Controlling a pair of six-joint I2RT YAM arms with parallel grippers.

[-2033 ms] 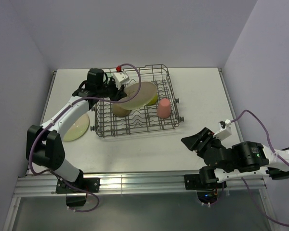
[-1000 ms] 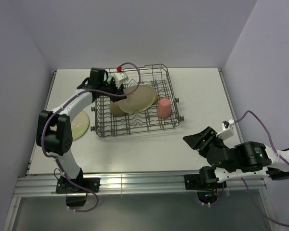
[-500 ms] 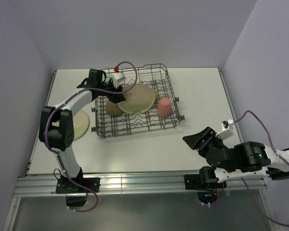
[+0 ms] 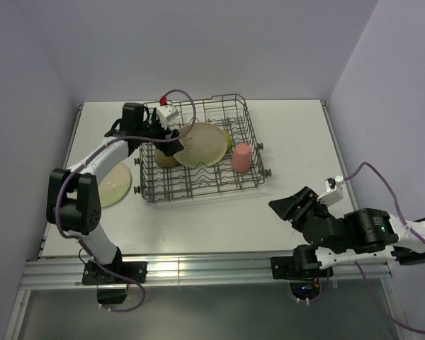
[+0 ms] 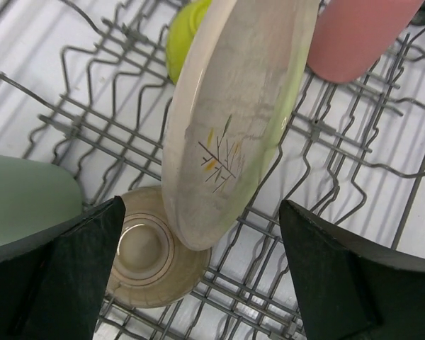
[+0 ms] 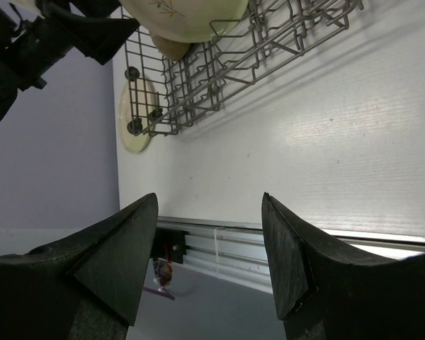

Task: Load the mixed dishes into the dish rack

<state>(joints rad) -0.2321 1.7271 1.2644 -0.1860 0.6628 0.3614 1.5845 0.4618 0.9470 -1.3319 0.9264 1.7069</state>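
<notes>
— Where was the leaf-sprig plate?

— The leaf-sprig plate (image 5: pixel 234 120) stood on edge in the dish rack (image 4: pixel 198 195), near its middle. It leaned among the tines with the sprig face toward my left wrist camera. Its lower rim overlapped a tan bowl (image 5: pixel 152 258) that lay upside down on the wires, foot ring up. Whether the two touched I could not tell.

— And your left hand?

— My left gripper (image 5: pixel 200 219) hung over the rack's left part with its fingers spread wide, one on each side of the plate's lower rim, neither pressing it. I held nothing.

— What else was in the rack?

— A lime-green bowl (image 5: pixel 184 39) sat just behind the plate, toward the rack's far side. A coral-pink cup (image 4: pixel 241 159) stood near the rack's right side. A mint-green piece (image 5: pixel 21 198) showed at the left edge of my wrist view, too cropped to name.

— Anything outside it?

— A second cream plate (image 4: pixel 113 185) lay flat on the table (image 4: pixel 198 227), just beside the rack's left side and near the table's left edge, partly under my left arm (image 4: pixel 99 156).

— The right hand?

— My right gripper (image 6: pixel 210 202) was well apart from the rack, over bare table by the near right corner, fingers apart with nothing between them.
</notes>
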